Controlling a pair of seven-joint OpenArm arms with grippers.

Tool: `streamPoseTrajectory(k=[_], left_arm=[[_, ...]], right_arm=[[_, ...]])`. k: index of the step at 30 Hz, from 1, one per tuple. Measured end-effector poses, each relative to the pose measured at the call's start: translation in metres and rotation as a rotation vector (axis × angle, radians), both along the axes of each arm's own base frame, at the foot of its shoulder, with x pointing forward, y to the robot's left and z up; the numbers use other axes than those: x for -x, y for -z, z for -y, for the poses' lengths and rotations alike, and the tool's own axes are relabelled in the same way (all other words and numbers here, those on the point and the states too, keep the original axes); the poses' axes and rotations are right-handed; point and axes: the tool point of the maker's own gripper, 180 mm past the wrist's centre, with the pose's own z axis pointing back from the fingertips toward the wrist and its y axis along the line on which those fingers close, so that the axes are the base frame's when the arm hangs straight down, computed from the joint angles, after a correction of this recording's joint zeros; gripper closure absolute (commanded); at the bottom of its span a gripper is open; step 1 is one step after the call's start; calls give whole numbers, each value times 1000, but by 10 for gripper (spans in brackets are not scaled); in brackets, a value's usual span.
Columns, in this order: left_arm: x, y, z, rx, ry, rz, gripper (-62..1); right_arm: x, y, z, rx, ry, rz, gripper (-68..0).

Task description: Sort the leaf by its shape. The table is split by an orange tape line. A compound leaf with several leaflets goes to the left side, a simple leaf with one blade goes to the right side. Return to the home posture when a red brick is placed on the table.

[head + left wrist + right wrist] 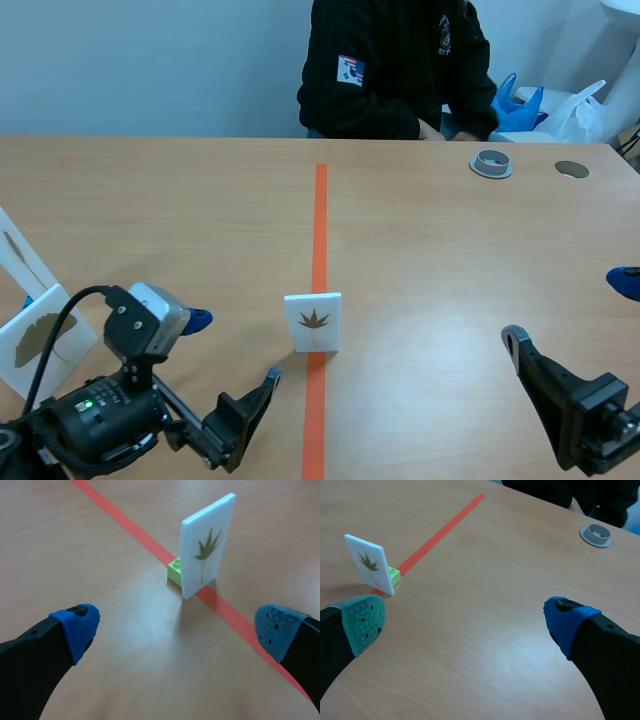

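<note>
i have the left end effector (175,630) low over the worktop (450,260), its two fingers spread wide with nothing between them. straight ahead of it the leaf card (207,547) stands upright on the orange tape line (125,522), on the near part of the worktop, apart from both arms. the white card shows a dark leaf with several narrow pointed leaflets fanning from one stalk. a small green brick (175,571) sits against the base of its back face. the right end effector (465,622) is spread too, gripping nothing, well to the right of the line. a grey ring (491,163) lies on the far right side. more white leaf cards (20,360) lean at my far left. a person (400,60) in a dark top sits across the worktop.
</note>
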Motion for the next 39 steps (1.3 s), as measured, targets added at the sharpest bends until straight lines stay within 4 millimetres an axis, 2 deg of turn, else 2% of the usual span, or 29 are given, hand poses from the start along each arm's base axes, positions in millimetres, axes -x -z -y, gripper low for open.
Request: streamPoseTrajectory(k=[6,10,16,20,21,28,32,35,39], left_arm=[[-21,15,25,-30,-2,26,-623],[-27,26,43,-56,34,22,-623],[-29,26,70,-24,71,29,-623],[-29,22,77,-7,76,41,-623],[-29,22,78,-7,75,41,-588],[-35,21,71,-33,32,65,-239],[-35,21,71,-32,32,64,-96],[-35,21,71,-32,32,64,-36],[-34,20,72,-29,33,65,-36]], right_arm=[[0,0,0,0,0,0,-679],[0,0,0,0,0,0,-679],[0,0,0,0,0,0,-679],[0,0,0,0,0,0,-679],[0,0,0,0,0,0,-679],[0,0,0,0,0,0,-679],[0,0,0,-4,2,1,-679],[0,0,0,-3,1,1,-679],[0,0,0,-3,1,1,-679]])
